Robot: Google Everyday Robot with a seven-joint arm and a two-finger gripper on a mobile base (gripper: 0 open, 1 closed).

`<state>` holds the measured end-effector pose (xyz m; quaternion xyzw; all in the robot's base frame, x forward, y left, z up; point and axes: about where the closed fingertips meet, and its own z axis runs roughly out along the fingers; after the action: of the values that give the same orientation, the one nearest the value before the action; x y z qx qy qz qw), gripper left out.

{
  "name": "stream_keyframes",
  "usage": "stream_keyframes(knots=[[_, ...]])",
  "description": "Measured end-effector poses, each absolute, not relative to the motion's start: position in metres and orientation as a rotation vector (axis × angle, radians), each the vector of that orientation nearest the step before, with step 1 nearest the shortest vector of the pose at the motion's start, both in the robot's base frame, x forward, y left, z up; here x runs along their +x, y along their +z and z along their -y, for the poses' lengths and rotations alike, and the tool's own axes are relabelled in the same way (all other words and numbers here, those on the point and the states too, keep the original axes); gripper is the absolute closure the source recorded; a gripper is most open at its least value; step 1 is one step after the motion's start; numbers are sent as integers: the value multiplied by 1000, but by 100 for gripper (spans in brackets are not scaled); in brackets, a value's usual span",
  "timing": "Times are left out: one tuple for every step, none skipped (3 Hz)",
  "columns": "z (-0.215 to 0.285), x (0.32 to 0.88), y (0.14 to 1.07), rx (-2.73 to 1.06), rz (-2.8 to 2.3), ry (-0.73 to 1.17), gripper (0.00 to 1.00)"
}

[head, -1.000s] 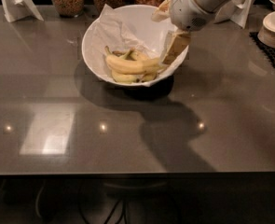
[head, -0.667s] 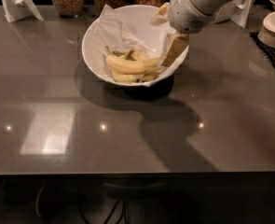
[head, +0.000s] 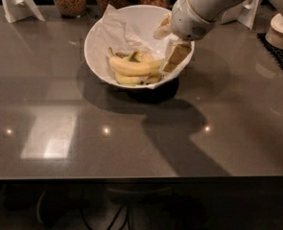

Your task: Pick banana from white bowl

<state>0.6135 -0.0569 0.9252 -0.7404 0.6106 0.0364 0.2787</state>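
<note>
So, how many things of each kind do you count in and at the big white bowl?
Large deep glossy white bowl: 1
Crumpled white paper lining it: 1
Long plain yellow banana: 1
Shorter bananas beside it: 2 that show
Robot's pincer, down inside the bowl's right rim: 1
Total: 6

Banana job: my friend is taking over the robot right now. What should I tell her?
Tool: low inside the right side of the white bowl, right by the banana's end. No hold on it can be seen.
Banana: lying in the bowl among the smaller bananas, beside the crumpled paper.
Done: the tool is at the bowl.
Left: grip the banana and lift it out of the bowl.
</note>
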Motion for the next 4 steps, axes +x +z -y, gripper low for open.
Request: stream_keyframes(knots=[[58, 613, 918, -1982, -1660, 119, 36], [58, 616, 912, -1972, -1673, 134, 43], [57, 618, 907, -1962, -1682, 147, 43], [55, 624, 896, -1947, -1689, 172, 43]])
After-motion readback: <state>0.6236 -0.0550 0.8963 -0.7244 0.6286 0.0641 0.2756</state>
